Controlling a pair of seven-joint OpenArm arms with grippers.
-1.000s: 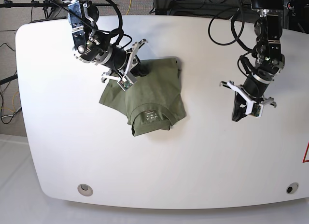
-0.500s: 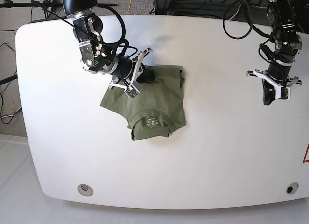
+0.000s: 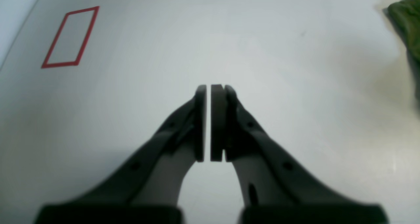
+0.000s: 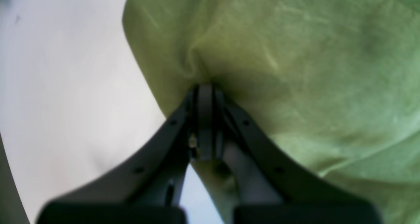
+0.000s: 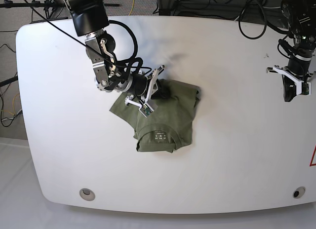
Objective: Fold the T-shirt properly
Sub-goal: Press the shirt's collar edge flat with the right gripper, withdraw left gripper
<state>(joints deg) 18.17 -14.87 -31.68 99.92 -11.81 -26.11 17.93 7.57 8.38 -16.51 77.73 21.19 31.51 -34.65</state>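
The olive-green T-shirt (image 5: 160, 118) lies folded into a rough square on the white table (image 5: 227, 140), its collar label facing up near the front edge. My right gripper (image 5: 164, 93) lies low over the shirt's back edge. In the right wrist view the right gripper (image 4: 205, 89) is shut, with the T-shirt (image 4: 295, 70) puckered at its tips. My left gripper (image 5: 291, 95) hangs far to the right, well apart from the shirt. In the left wrist view the left gripper (image 3: 210, 88) is shut on nothing, and a corner of the T-shirt (image 3: 407, 20) shows at the top right.
A red tape rectangle (image 3: 70, 37) marks the table beyond the left gripper. A red mark (image 5: 313, 157) sits at the table's right edge. Two round holes (image 5: 87, 193) (image 5: 296, 193) lie near the front edge. Cables (image 5: 207, 2) run behind the table.
My right gripper has moved right and toward the front, and the shirt has shifted that way with it. My left arm has swung out to the right and back.
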